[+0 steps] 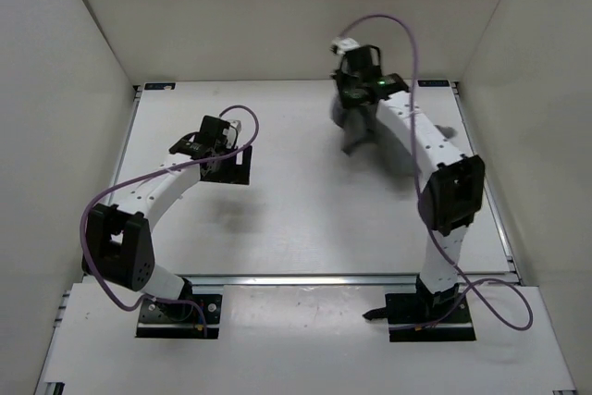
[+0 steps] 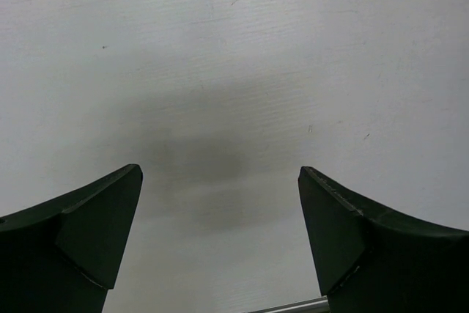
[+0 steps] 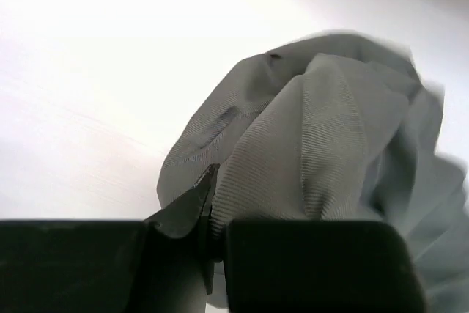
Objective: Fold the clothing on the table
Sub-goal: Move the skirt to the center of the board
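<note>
The clothing point(image 1: 356, 131) is a bunched mid-grey garment at the back right of the table point(image 1: 305, 219), mostly hidden under my right arm in the top view. In the right wrist view the ribbed grey clothing point(image 3: 315, 137) bulges up in folds, and my right gripper point(image 3: 212, 203) is shut on a pinch of it. From above, the right gripper point(image 1: 359, 110) sits over the heap. My left gripper point(image 1: 227, 156) hovers at the table's left middle, far from the fabric. It stands open point(image 2: 220, 181) with only bare white tabletop between its fingers point(image 2: 95, 232).
White walls enclose the table on the left, back and right. An aluminium rail point(image 1: 314, 278) runs along the near edge, its end also showing in the left wrist view point(image 2: 293, 306). Purple cables loop off both arms.
</note>
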### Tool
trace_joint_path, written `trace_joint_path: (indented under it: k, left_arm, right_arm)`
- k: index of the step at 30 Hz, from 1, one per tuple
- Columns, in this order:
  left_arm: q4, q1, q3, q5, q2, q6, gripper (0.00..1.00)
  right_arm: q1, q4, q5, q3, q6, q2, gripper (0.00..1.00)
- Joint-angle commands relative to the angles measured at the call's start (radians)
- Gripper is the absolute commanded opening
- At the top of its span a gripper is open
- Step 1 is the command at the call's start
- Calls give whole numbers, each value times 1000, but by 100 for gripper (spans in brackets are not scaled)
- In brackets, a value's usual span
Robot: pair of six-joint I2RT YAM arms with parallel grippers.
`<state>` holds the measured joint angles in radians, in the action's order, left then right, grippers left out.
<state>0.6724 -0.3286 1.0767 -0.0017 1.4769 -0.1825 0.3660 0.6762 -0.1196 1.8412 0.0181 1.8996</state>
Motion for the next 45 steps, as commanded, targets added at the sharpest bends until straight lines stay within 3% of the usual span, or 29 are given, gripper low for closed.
trace_joint_path:
  k: [1,5,8,12,17,20,24,27,32,35,40,45]
  left_arm:
    - [-42,5,63,19,-27,-17,98]
    - [-45,37,107,46,-59,-49,99]
    - [-59,53,108,34,-116,-58,99]
    - [-68,51,83,48,-167,-72,99]
    - [-62,23,45,83,-190,-80,98]
    - [-73,10,-1,103,-205,-86,99]
    - [-66,-1,-20,114,-196,-84,99]
    - [-76,5,-26,117,-201,-75,99]
    - [-88,33,-40,124,-224,-83,99]
    - [-91,36,-26,105,-234,-72,98]
    - [-100,48,-17,103,-222,-72,99]
    - [-131,46,-8,123,-202,-78,98]
  right_arm:
    - [134,35,90,225,62,-54,0]
    - [55,-140,306,188,-93,-242,0]
    - [-48,-300,339,-43,-136,-400,0]
    - [-226,-312,439,-342,-201,-499,0]
    - [-262,-360,452,-770,-211,-565,1]
    - [-257,-356,478,-873,-233,-550,0]
    - [-214,-349,521,-863,-248,-530,0]
    - [-173,-368,569,-768,-247,-487,0]
    - [-107,-317,792,-365,-257,-367,0]
    - [-75,-375,879,-173,-291,-347,0]
    - [-172,-578,956,-193,-432,-440,0]
    - [-285,-535,868,-442,-428,-505,0]
